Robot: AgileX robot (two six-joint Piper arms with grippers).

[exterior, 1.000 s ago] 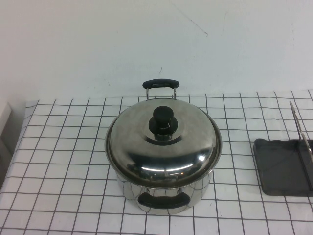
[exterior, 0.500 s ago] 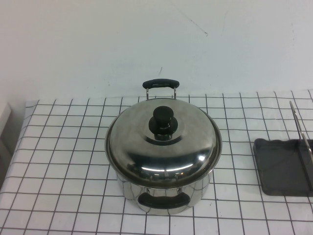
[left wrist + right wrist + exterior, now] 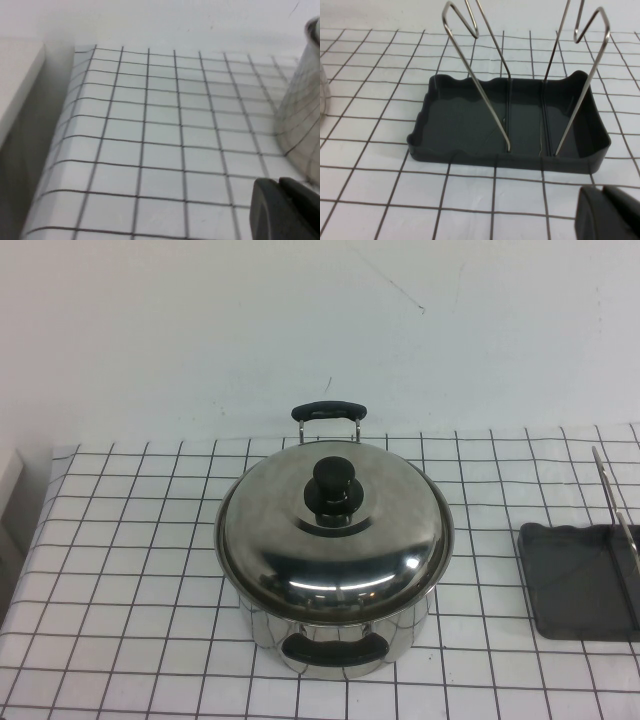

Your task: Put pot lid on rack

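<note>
The shiny domed pot lid (image 3: 290,540) with its black knob (image 3: 336,488) sits on the steel pot (image 3: 405,632) in the middle of the table. The rack stands at the right edge, thin wire rods (image 3: 612,495) over a dark grey tray (image 3: 565,585). Neither gripper shows in the high view. My left gripper (image 3: 279,183) is shut and empty, low over the checked cloth, with the pot's wall (image 3: 302,120) beside it. My right gripper (image 3: 601,193) is shut and empty, just in front of the rack's tray (image 3: 505,159) and its rods (image 3: 481,87).
A white checked cloth (image 3: 130,540) covers the table. The pot has black loop handles at the back (image 3: 325,412) and front (image 3: 333,650). The table's left edge drops off beside a pale surface (image 3: 17,85). A white wall stands behind.
</note>
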